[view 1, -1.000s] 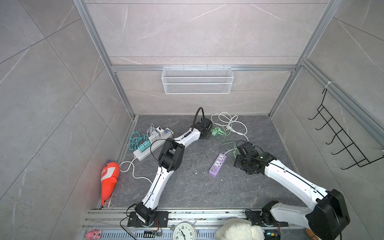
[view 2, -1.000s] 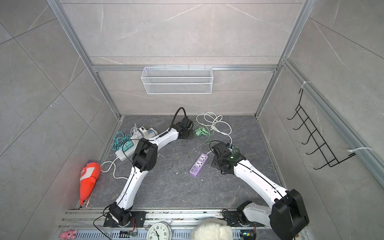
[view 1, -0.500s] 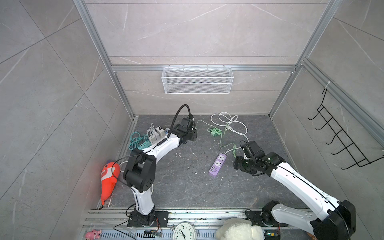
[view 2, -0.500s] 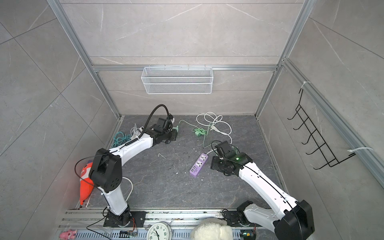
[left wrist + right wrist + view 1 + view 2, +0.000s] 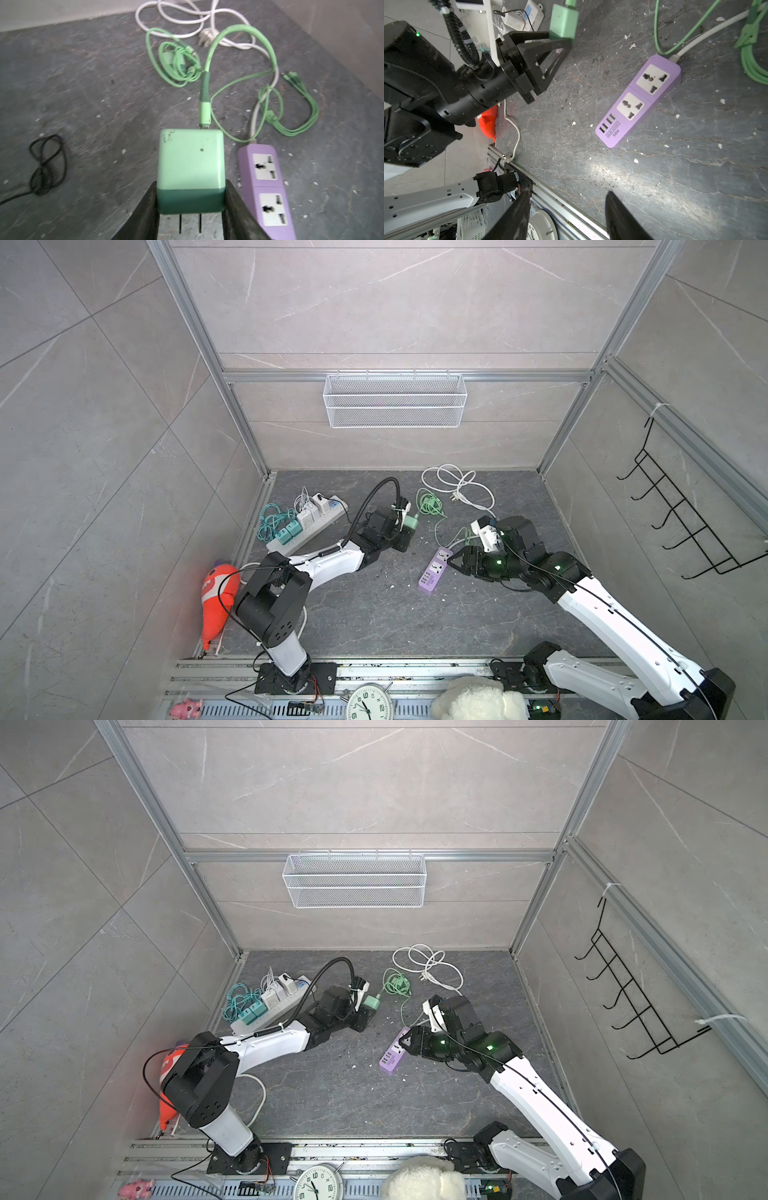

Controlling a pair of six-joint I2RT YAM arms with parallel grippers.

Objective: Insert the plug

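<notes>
The left hand holds the green plug. Its two black fingers press on the dark green band at the bottom of the plug. The plug is up off the floor, near the purple power strip but not touching it. In both top views the plug is well apart from the strip.

The right hand is open, and nothing is between its fingers. It hangs close to the cord end of the strip, but it does not touch it.

Here is what could go wrong. The two metal pins point down past the fingers, not at the holes in the strip. I think the hand must turn a lot before the pins can go in. If it does not turn enough, the pins may hit the purple top and miss the holes.

The fingers grab only a thin part of the plug. A hard push could make it tip or slip out.

The strip looks light and lies loose on the floor. If the right hand does not hold it down, it may slide away when the plug pushes.

The green cord is looped over the white cord. It could pull tight and tug the plug to one side.
</notes>
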